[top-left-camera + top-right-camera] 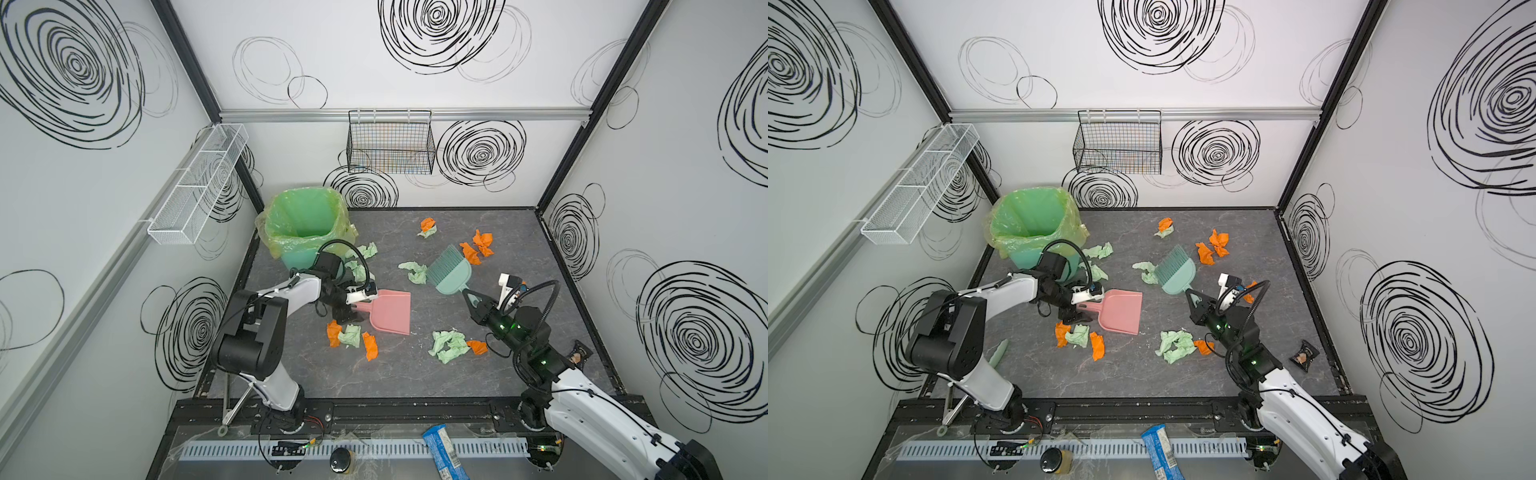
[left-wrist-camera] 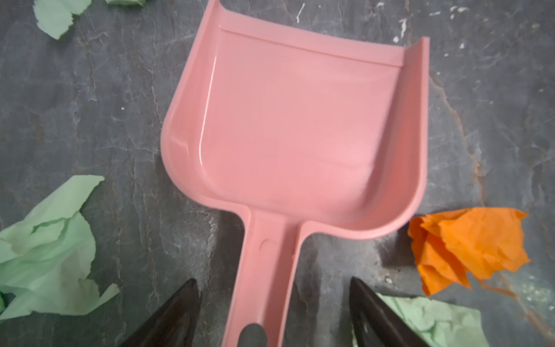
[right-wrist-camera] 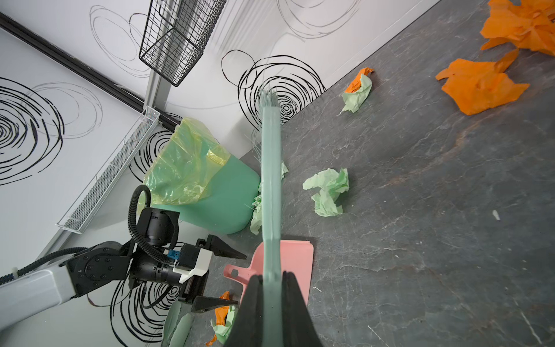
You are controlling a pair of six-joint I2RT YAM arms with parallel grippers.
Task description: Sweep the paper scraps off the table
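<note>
1. Paper scraps (image 1: 449, 347) lie scattered over the table (image 1: 407, 374): roughly thirteen wads, about seven orange and six mint green; one orange wad is half hidden behind the right wrist camera.
2. Three of them, two orange and one green, sit just beside the handle of the one pink dustpan (image 1: 390, 311), which lies flat near the middle.
3. Jaws of the left gripper (image 2: 273, 281) stand apart, one on each side of that handle.
4. Clamped together, the right gripper (image 3: 271, 288) grips the handle of the one teal brush (image 1: 451, 270).
5. One lined green bin (image 1: 305, 224) stands in the back left corner, two green wads beside it.
</note>
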